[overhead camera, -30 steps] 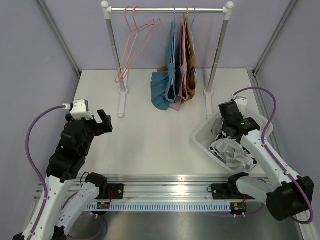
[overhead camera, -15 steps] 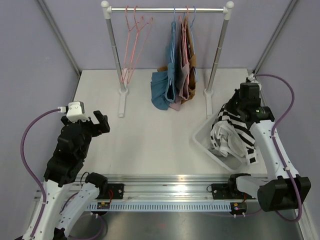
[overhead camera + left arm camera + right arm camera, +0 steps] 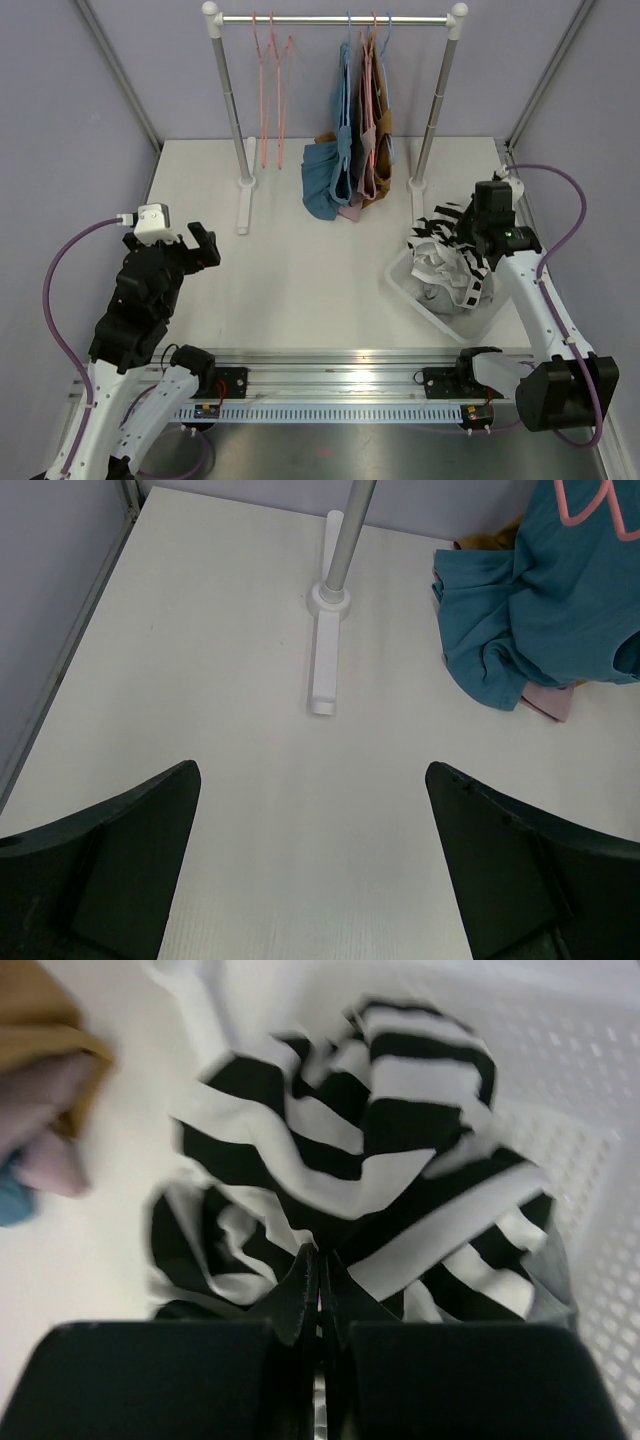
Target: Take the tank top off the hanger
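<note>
The right hand (image 3: 320, 1288) is pinched tight on a bunched black-and-white striped garment (image 3: 385, 1125). Right of the garment is a white perforated basket (image 3: 600, 1150); left of it, the table (image 3: 75, 1250) and tan, pink and blue cloth (image 3: 40, 1035).

**Operator:** Illumination status?

**Technician:** Bright, even, diffuse light from overhead. The table (image 3: 300, 250) renders near-white without glare. The shadow beside the rack foot (image 3: 322, 670) is faint and soft-edged.

**Operator:** Sharpness?

**Technician:** Overhead view: sharp throughout. Left wrist view: the left gripper (image 3: 310, 770) fingers (image 3: 110, 870) are dark and slightly soft. Right wrist view: the tan, pink and blue cloth is smeared with blur, the basket (image 3: 600, 1160) wall is soft, and the right gripper (image 3: 318, 1285) is underexposed.
</note>
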`<state>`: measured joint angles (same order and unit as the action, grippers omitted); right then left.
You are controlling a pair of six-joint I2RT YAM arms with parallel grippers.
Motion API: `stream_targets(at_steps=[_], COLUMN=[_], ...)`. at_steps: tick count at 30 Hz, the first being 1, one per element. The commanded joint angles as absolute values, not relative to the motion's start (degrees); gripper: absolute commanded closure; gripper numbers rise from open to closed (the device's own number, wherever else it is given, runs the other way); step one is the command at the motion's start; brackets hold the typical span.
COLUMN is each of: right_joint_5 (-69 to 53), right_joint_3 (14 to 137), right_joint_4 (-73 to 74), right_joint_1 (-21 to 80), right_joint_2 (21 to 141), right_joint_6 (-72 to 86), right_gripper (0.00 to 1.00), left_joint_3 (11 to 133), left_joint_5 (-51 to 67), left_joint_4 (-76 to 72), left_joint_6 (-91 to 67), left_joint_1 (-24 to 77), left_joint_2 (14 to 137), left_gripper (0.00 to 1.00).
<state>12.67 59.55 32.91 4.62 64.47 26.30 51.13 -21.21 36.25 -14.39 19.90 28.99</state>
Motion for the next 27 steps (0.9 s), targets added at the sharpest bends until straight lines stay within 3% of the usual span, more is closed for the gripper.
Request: stream_targets(at_steps=[1,6,14,19,21,23,27], right_joint_5=[19.14,24.96,16.36,20.38,22.05,25.39,27.16], right_joint_3=[52.49,49.66,47.29,44.03,46.47,49.73,59.30], right_joint_4=[31.11,30.59,26.28,25.49,28.36,31.62,37.25], right_joint_1=[3.43,1.06,0.44,0.53,0.53,0.44,0.44], right_joint_2=[59.51,59.31,74.08,68.21,65.41,63.47,59.69], right_joint_6=[28.47,27.07,27.42,30.41,29.80,28.31,24.10], right_gripper=[1.00,1.00,1.00,1.00,0.83,0.43,0.26], left_joint_3=[51.06,51.33,50.98,50.89,50.80,50.63,50.19], left_joint_5=[-20.30,-20.47,-22.24,-22.59,-23.37,-24.08,-26.19], left_joint_4=[32.87,32.96,32.87,32.70,32.70,32.61,32.70], left_joint_6=[-13.80,-13.97,-14.33,-14.41,-14.59,-14.76,-15.55], left_joint_1=[19.69,19.77,19.69,19.69,19.60,19.69,19.51], left_joint_2=[29.62,29.45,28.48,28.65,28.65,28.74,28.92], left_gripper=[0.01,0.01,0.01,0.01,0.01,0.01,0.01])
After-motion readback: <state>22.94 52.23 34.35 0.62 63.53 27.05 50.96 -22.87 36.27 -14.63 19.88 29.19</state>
